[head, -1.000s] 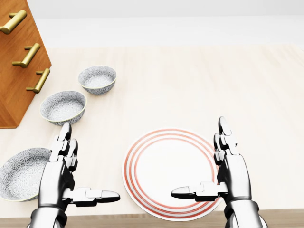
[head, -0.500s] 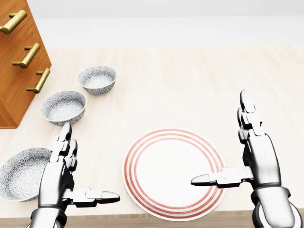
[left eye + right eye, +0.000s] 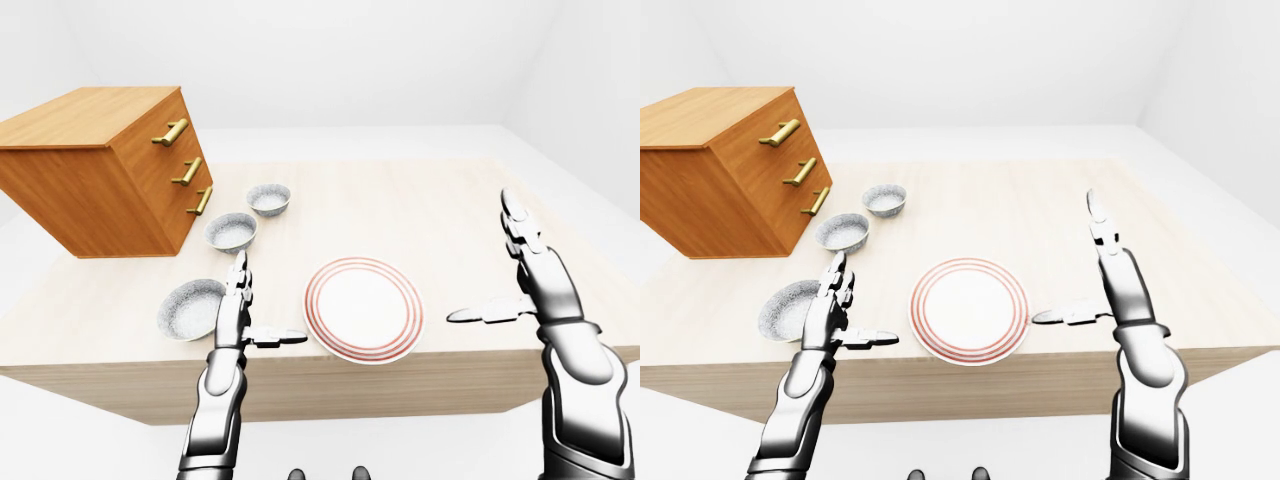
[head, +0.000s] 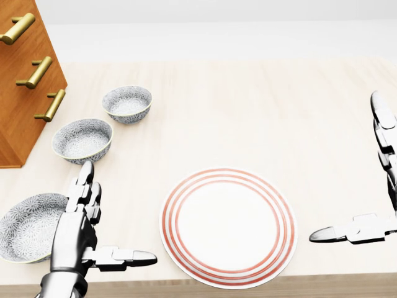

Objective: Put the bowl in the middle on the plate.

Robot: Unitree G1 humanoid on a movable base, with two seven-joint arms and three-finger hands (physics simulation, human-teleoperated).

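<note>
Flat red-ringed plate (image 4: 228,226) lies near the speckled round bowl (image 4: 82,140).

Three views from the robot's head, all facing over the table (image 4: 248,112). The head view looks steeply down from close in: tabletop fills it, the plate (image 4: 228,226) sits low at centre, and the left edge cuts the chest (image 4: 25,81). The two eye views tilt less and take in more: the whole table, its near edge, white floor and walls. They nearly match, the right-eye view placing things slightly further left. All three share plate, bowls (image 4: 82,139) and chest.
</note>
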